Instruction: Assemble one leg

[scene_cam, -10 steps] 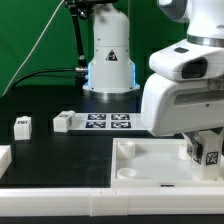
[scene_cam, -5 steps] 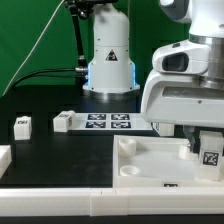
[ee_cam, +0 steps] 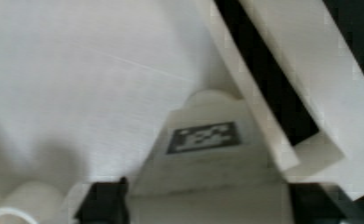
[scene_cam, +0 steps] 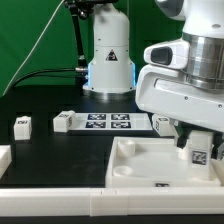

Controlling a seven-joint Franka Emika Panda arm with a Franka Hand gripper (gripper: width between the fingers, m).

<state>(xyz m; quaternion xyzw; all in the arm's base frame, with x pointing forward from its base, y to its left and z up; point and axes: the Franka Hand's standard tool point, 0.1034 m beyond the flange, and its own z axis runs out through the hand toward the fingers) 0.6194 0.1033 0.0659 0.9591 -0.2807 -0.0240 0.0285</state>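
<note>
Exterior view, left to right:

1. Loose leg (scene_cam: pixel 22 125), small white block with tag, on the black table at about 9 o'clock, well apart from the arm.
2. Second loose leg (scene_cam: pixel 63 121), just beside the marker board (scene_cam: pixel 108 123) at its 9 o'clock end.
3. White panel (scene_cam: pixel 140 160) with round corner sockets, lying flat at 5 o'clock of the scene.
4. Gripper (scene_cam: pixel 199 150), over the panel's 3 o'clock side, grasping a tagged leg (scene_cam: pixel 200 153).

Wrist view:

1. Held leg (ee_cam: pixel 202 140), tag facing the camera, between the two dark fingers (ee_cam: pixel 104 200), which close on its sides. Its long axis runs along the gripper's own axis, pointing down toward the panel (ee_cam: pixel 90 90).

Judgement: the leg lies directly ahead of the fingertips, so the coming move turns on screwing it in; its lower end already stands in the panel's corner.
</note>
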